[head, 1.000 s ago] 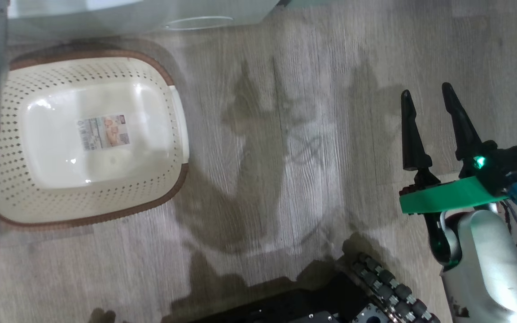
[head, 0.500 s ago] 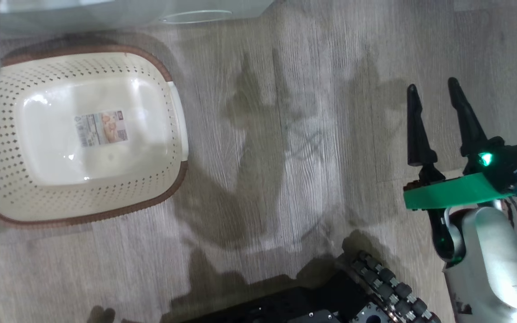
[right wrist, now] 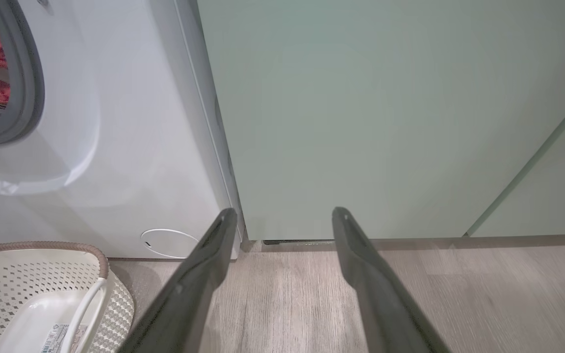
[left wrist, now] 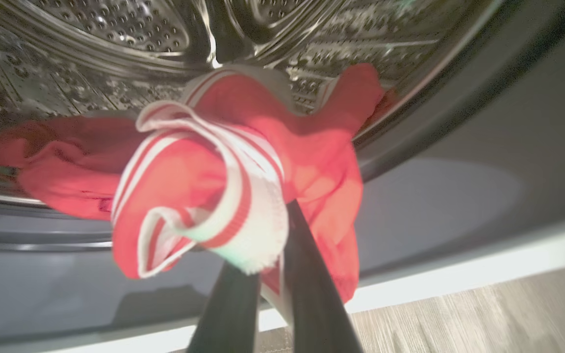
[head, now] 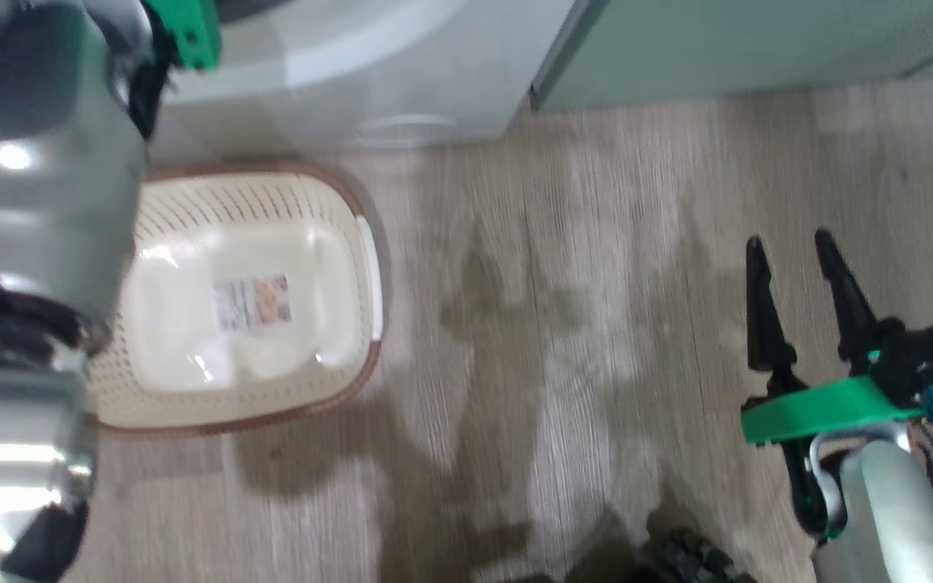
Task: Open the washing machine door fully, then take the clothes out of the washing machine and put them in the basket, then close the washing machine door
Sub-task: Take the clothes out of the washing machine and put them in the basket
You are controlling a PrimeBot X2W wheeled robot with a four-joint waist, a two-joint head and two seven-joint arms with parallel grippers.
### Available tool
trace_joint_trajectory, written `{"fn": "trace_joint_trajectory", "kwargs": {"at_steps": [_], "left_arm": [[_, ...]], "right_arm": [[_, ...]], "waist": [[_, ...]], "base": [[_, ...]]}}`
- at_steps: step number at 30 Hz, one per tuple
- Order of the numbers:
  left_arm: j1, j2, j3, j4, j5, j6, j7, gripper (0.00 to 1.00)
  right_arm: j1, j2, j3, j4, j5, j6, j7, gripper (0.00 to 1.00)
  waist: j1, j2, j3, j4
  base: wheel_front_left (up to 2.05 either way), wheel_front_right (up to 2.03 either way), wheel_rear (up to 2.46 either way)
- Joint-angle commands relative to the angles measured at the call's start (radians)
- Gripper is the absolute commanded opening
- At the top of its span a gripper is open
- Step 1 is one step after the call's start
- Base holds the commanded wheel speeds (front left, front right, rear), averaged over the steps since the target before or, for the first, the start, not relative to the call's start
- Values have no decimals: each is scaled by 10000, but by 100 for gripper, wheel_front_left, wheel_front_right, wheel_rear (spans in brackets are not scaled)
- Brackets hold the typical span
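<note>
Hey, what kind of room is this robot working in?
Probably a home laundry area: a white front-loading washing machine beside pale green cabinets, with a perforated basket on the wood-look floor.

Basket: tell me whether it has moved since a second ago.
No. The basket sits as before, beside the round cover on the washing machine; the whole view shifted, so the camera moved.

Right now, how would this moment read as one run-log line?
step: taking clothes out | left fingers: shut on clothes at washing machine mouth | right fingers: open, empty | basket: no clothes visible
</note>
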Motion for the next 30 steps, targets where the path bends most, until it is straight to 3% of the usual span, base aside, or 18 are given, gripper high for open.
{"fn": "trace_joint_trajectory", "kwargs": {"at_steps": [1,11,17,22,30], "left_arm": [[261,212,-108,-380,-145,-57,-499,0],[2867,-207,-1304,-927,-1211,-60,-1737,0],[5252,-261,-2783,-2044,-2352,-60,-1593,0],[6693,95,-3400,-2578,-2923,-60,-1079,0],[7619,799,-3318,-2131,-3274,171,-639,0]], "right_arm": [[428,-43,204,-176,-20,65,-63,100],[1531,-338,131,105,194,65,-63,100],[2200,-475,17,225,355,65,-63,100],[2444,-486,-55,184,410,65,-63,100],[2289,-531,34,70,444,65,-63,100]], "waist": [[-1,0,-1083,266],[-1,0,-3197,563],[-1,0,-4218,903],[-1,0,-4468,1095],[-1,0,-4122,1137]], "base": [[0,0,0],[0,0,0],[0,0,0],[0,0,0],[0,0,0]]}}
